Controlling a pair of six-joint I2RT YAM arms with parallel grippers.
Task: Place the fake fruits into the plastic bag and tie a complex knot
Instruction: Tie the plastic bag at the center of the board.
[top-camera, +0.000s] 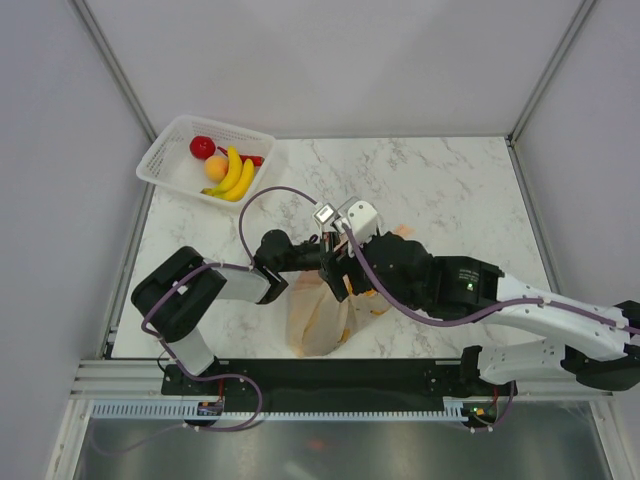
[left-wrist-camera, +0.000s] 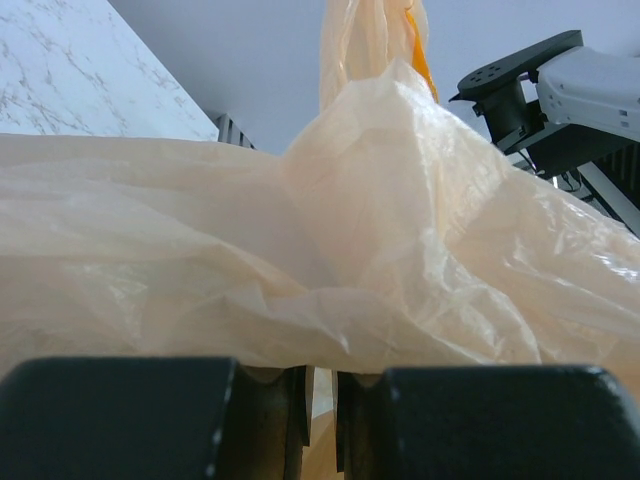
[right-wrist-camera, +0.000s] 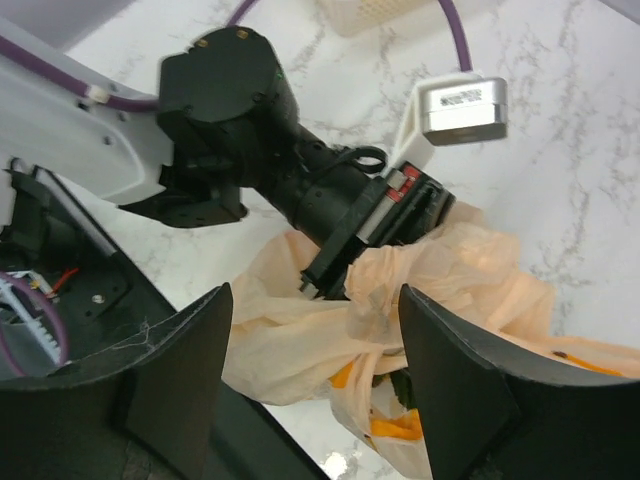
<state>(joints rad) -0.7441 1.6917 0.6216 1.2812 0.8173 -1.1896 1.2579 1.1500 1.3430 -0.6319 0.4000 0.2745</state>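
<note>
White marble bench, grey walls. L pincer nearly closed, pinching plastic bag by its bunched top. R pincer spread wide over same bag, gripping nothing.

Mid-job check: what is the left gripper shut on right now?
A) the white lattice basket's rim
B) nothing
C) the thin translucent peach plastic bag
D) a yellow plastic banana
C: in the left wrist view, a fold of the thin translucent peach plastic bag is pinched in the left gripper. The yellow plastic bananas lie away in the white lattice basket.
</note>
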